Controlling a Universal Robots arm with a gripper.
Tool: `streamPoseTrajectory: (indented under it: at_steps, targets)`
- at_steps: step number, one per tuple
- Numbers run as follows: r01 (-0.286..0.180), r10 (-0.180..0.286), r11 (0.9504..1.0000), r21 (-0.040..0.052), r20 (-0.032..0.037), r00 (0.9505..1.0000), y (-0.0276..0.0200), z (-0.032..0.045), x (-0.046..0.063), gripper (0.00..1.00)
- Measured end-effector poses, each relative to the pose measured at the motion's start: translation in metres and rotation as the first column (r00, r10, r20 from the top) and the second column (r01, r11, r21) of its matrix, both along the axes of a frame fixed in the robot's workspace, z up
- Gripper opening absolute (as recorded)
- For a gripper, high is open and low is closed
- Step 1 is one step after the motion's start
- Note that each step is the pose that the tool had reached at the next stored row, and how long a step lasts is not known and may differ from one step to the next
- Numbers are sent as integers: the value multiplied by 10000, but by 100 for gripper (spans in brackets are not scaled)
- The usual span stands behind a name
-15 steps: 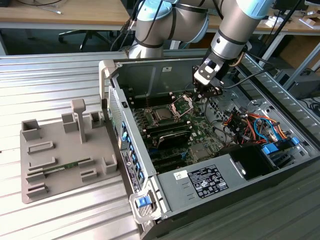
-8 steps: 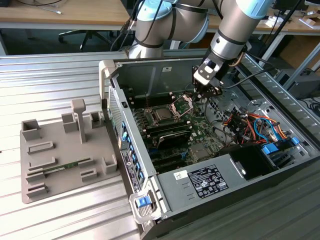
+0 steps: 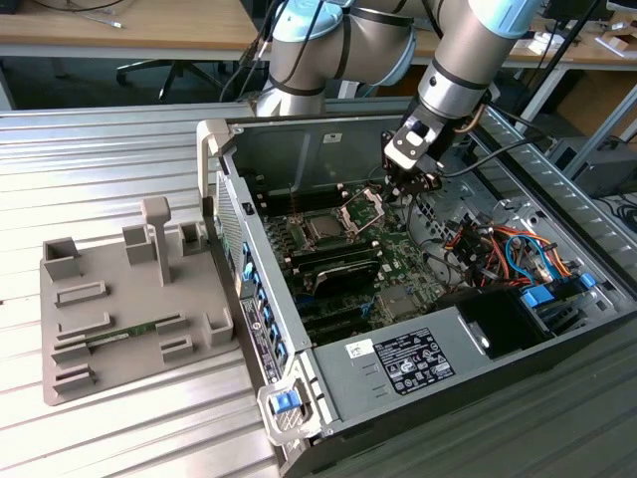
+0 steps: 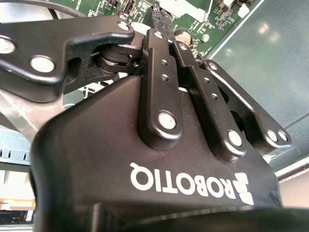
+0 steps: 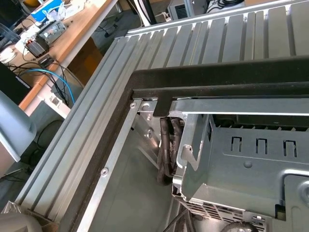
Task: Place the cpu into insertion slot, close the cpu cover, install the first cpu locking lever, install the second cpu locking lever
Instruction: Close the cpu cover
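I see the gripper [image 3: 407, 189] just beside the raised cpu cover [image 3: 364, 209], apparently clenched on nothing; the cpu [image 3: 323, 228] lies flat nearby.

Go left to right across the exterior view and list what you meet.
grey fixture tray → case side wall → cpu → cpu cover, standing raised → gripper → orange and blue cables
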State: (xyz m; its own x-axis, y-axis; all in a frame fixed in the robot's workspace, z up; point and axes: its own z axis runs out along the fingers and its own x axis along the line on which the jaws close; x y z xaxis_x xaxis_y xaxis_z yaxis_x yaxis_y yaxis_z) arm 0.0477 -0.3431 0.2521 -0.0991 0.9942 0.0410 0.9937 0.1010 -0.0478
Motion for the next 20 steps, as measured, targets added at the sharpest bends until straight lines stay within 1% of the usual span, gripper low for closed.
streamPoseTrajectory:
  at_steps: [20]
  targets:
    - [-4, 4, 10000, 0, 0, 10000, 0, -4, -43, 10]
